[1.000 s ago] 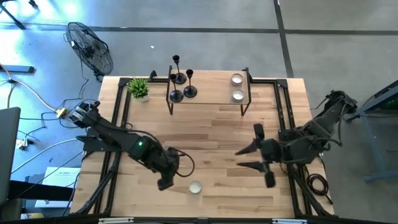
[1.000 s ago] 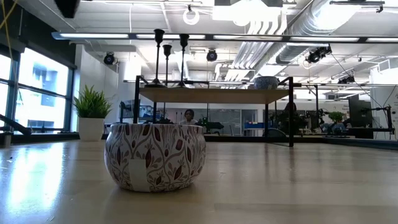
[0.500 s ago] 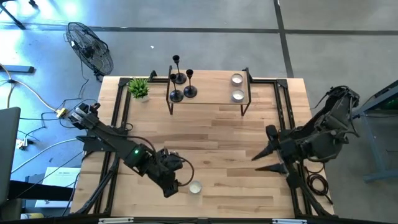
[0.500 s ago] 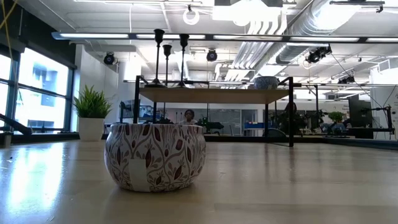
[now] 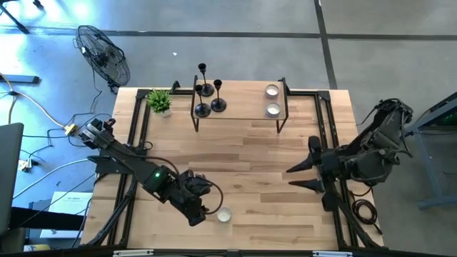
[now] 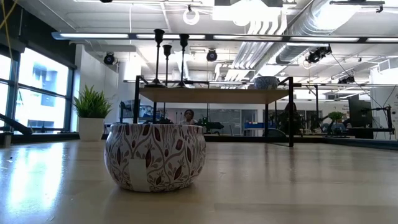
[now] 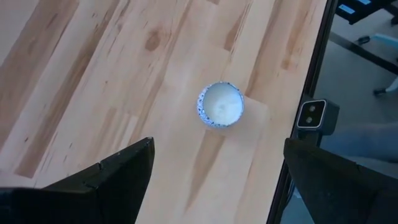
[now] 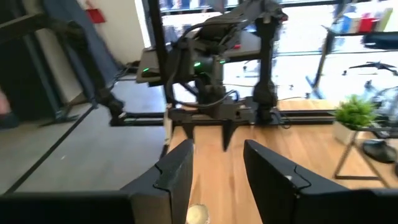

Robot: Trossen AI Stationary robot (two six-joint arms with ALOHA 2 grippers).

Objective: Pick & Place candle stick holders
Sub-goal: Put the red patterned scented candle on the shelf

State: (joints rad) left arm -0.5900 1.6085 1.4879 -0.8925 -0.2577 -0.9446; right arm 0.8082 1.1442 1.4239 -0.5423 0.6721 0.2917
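On the wooden tabletop (image 5: 243, 150), a lone tealight cup (image 5: 224, 214) sits near the front edge just beside the left gripper (image 5: 200, 213), fingers spread, which must descend around it; the right gripper (image 5: 298, 177) waits, fingers partly apart, empty.

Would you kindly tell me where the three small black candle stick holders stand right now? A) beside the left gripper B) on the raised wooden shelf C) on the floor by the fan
B: the three small black candle stick holders stand together on the raised wooden shelf, far from both grippers.
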